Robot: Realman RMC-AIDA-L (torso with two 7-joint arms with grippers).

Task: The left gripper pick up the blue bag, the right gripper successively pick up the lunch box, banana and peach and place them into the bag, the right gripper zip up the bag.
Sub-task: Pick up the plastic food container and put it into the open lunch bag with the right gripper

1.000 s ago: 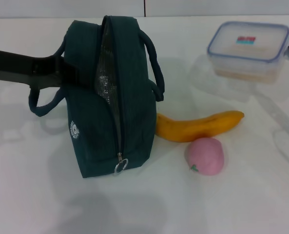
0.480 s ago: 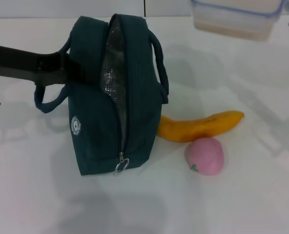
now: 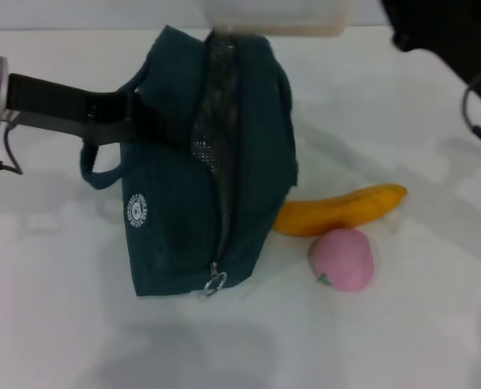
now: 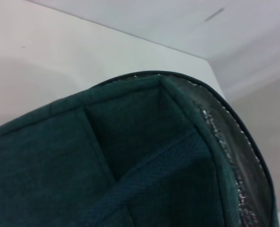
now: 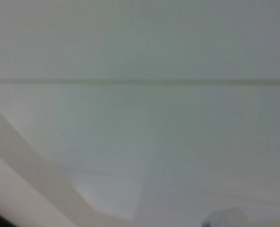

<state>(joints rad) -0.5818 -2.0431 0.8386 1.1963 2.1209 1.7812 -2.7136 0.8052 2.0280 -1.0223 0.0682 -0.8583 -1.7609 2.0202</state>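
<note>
On the left, the black two-fingered left claw [image 3: 143, 120] on its black arm is clamped on the edge of the dark blue-green cloth bag's open mouth. The bag is held up on the white tabletop [image 3: 53, 308], tilted a little, with its silver-lined mouth open along the top and its zip ring hanging at the near end. In the left wrist view only the cloth side and the shiny lining of the bag are seen.

Above the open mouth, at the very top of the head view, the clear plastic lunch box [image 3: 277, 16] is held in the air. Only its bottom part is seen. The black right claw [image 3: 402, 32] is just beside it, at the top right. Its fingers are nearly closed, most likely on the box.

To the right of the bag, the curved yellow banana [image 3: 341, 209] is lying with one end tucked against the bag. The small round pink peach [image 3: 341, 259] is resting just beside the banana.

The mouth looks narrow for the box. If the box is lowered crooked, it may be caught on the zip edge, or the bag may be pushed over. The banana and peach could then be knocked.
</note>
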